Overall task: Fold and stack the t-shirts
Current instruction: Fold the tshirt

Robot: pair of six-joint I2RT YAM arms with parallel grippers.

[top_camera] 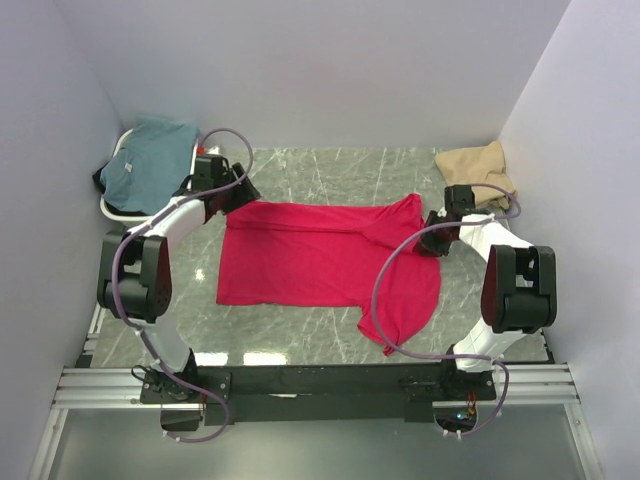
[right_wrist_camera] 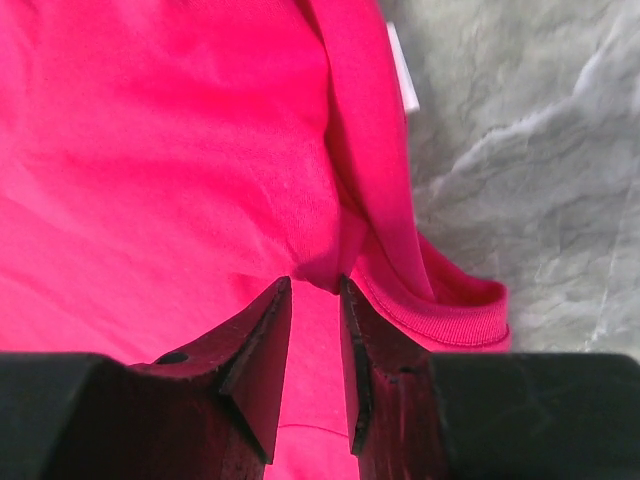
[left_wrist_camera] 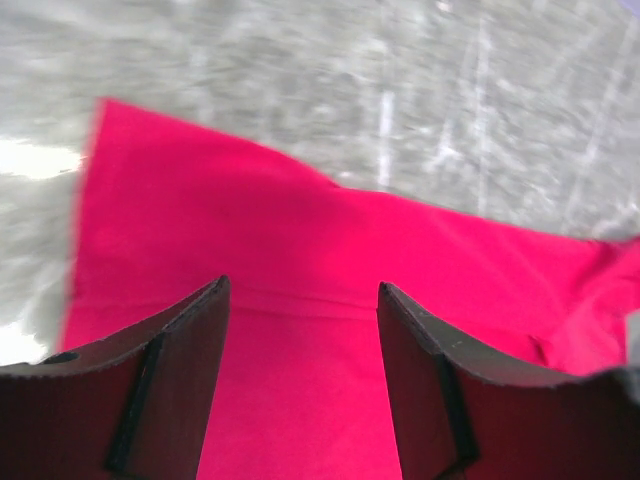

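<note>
top external view: the task is at an early stage. the red t-shirt [top_camera: 320,255] lies spread across the middle of the table [top_camera: 330,165], mostly flat. a band along its far edge appears turned over, and its right portion trails toward the near edge in a loose flap. judged from this, one fold at most is in place, and the shirt is not yet a compact packet. the teal t-shirt [top_camera: 150,165] sits unfolded in the white basket [top_camera: 108,205] at the far left corner. the tan t-shirt [top_camera: 478,165] lies folded at the far right corner. no stack exists. the red and teal shirts remain to be folded and stacked.

left wrist view: the left gripper [left_wrist_camera: 300,290] is over the far left corner of the red t-shirt. its jaws stand wide apart with nothing between them, only flat cloth beneath.

right wrist view: the right gripper [right_wrist_camera: 315,285] is at the shirt's far right part, beside the ribbed hem. its jaws stand narrowly apart. the tips meet a crease of red cloth, but no firm pinch is evident.
</note>
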